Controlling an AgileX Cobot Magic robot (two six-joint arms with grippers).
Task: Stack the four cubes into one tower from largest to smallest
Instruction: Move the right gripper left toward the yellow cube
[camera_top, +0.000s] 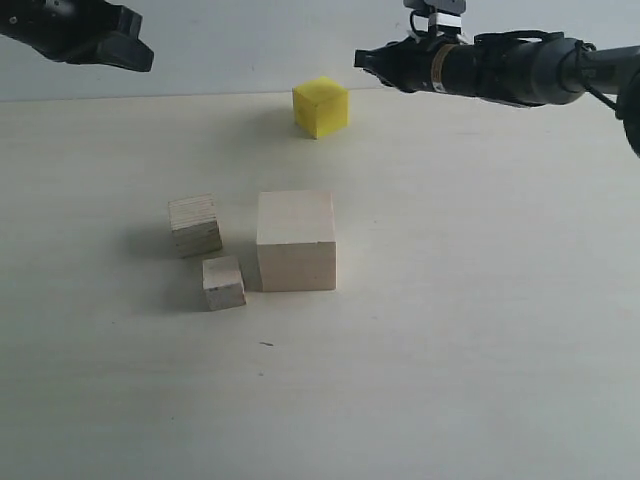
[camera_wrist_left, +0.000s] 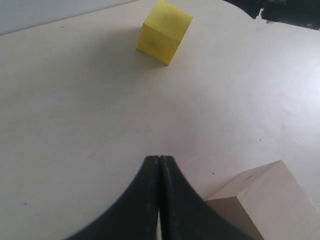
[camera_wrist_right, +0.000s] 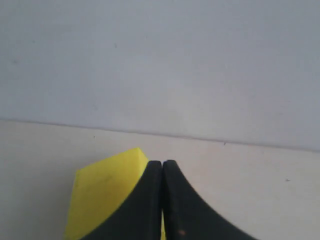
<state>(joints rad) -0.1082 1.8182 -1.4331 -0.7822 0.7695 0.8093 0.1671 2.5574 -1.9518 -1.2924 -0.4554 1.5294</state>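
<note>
Four blocks stand apart on the table (camera_top: 480, 330).
Nearest, the smallest block (camera_top: 224, 283) sits just beside the plywood block (camera_top: 195, 225) and the big pale block (camera_top: 296, 241); far back, the yellow block (camera_top: 320, 106) stands alone, my right claw (camera_wrist_right: 162, 162) clenched empty near it, my left claw (camera_wrist_left: 160, 159) clenched empty, well apart.

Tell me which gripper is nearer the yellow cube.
Right. The right gripper hovers close by the yellow cube, just to its right, fingers shut. The left gripper hangs well off to the cube's left.
</note>
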